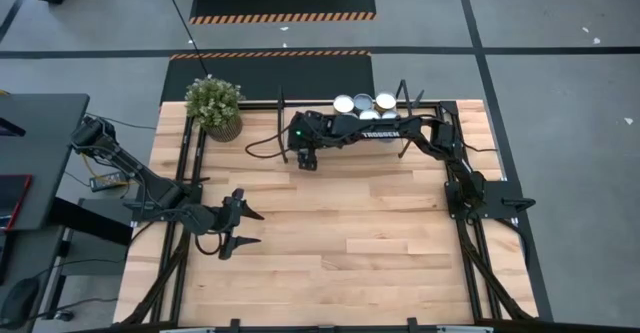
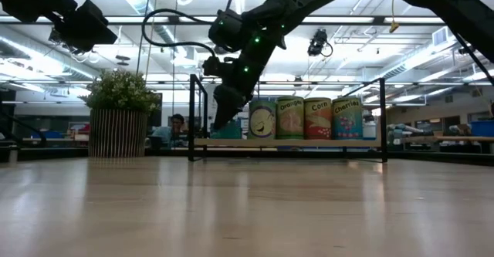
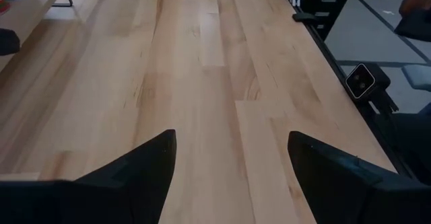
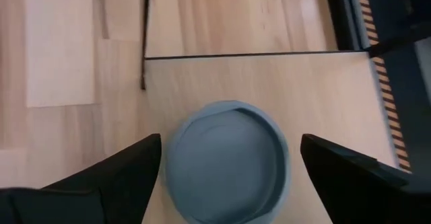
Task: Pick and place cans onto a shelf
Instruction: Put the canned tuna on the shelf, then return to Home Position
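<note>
Left gripper (image 1: 243,228) sits well above the table (image 1: 330,243) nr its left edge, fingers (image 3: 145,167) spread wide, nothing between them – bare planks only ahead of it, in the left wrist view. Lots of open wood to its right and toward the near edge; the black frame rails run just behind it along the table side. Potted plant (image 1: 213,106) stands at the far left corner, well apart from this claw.

Right gripper (image 1: 307,158) is out over the left end of the shelf (image 1: 445,113), arm stretched across from the right side. Right wrist view: fingers (image 4: 128,173) wide apart, a grey-blue can top (image 4: 226,160) directly between them, gaps showing both sides – not touching it. That can sits on the shelf board nr its corner, thin black post (image 4: 144,35) and board edge just beyond it, table planks past that.

To the right of this claw – a row of cans (image 2: 305,118) on the shelf, four labels showing in the low view. Readable: "Orange", "Corn", "Cherries"; the leftmost one shows a pale face-like picture, text too small. From above, round silvery tops (image 1: 362,103) cluster at the shelf's far side, partly under the arm. Arm link reads "TROSSEN" (image 1: 380,132).

Free room: whole middle and near half of the table is open; shelf's right end past the cans shows hardly any bare board (image 2: 370,142).
</note>
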